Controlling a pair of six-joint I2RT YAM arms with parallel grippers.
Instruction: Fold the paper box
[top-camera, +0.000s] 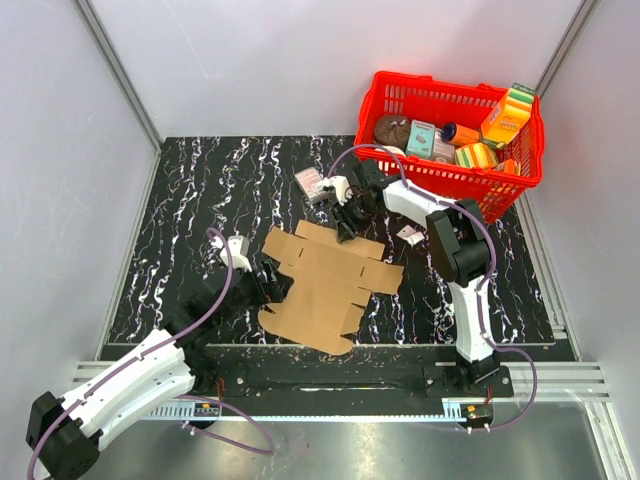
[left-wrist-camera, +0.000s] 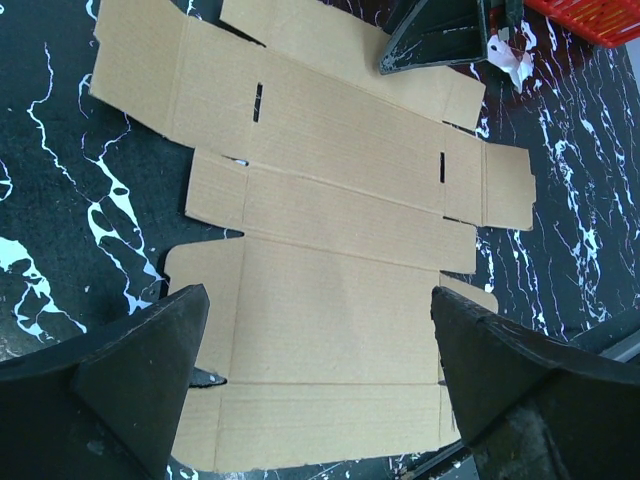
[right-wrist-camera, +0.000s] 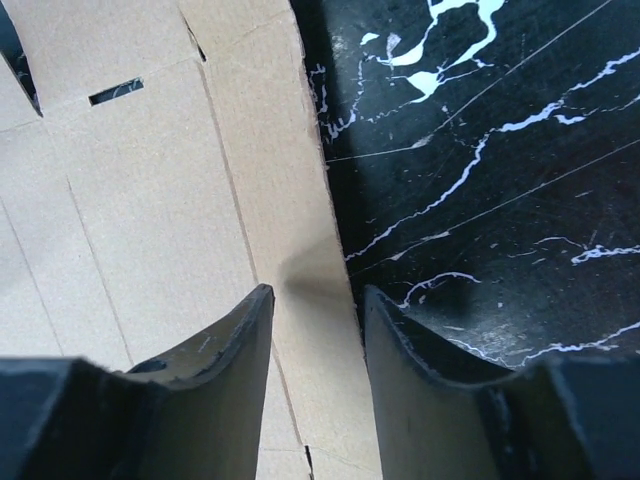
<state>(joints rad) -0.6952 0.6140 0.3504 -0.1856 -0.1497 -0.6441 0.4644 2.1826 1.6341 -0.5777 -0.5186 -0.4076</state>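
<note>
A black table (top-camera: 190, 190) with white veins like marble stands between plain grey walls. In the red plastic basket (top-camera: 372, 112) at the far right lie colourful printed packs (top-camera: 507, 115), but we cannot read any writing on them. The paper box (top-camera: 325, 285) has no print. The left gripper (left-wrist-camera: 320, 320) is spread wide above the near part of the sheet and holds nothing. The right gripper (right-wrist-camera: 317, 295) has its fingers partly apart at the far flap, one above the cardboard and the other above the table. We cannot tell if they touch it. The paper box lies flat and unfolded in the middle of the table. It is brown, finely ribbed cardboard with creases, slots and notched flaps.
</note>
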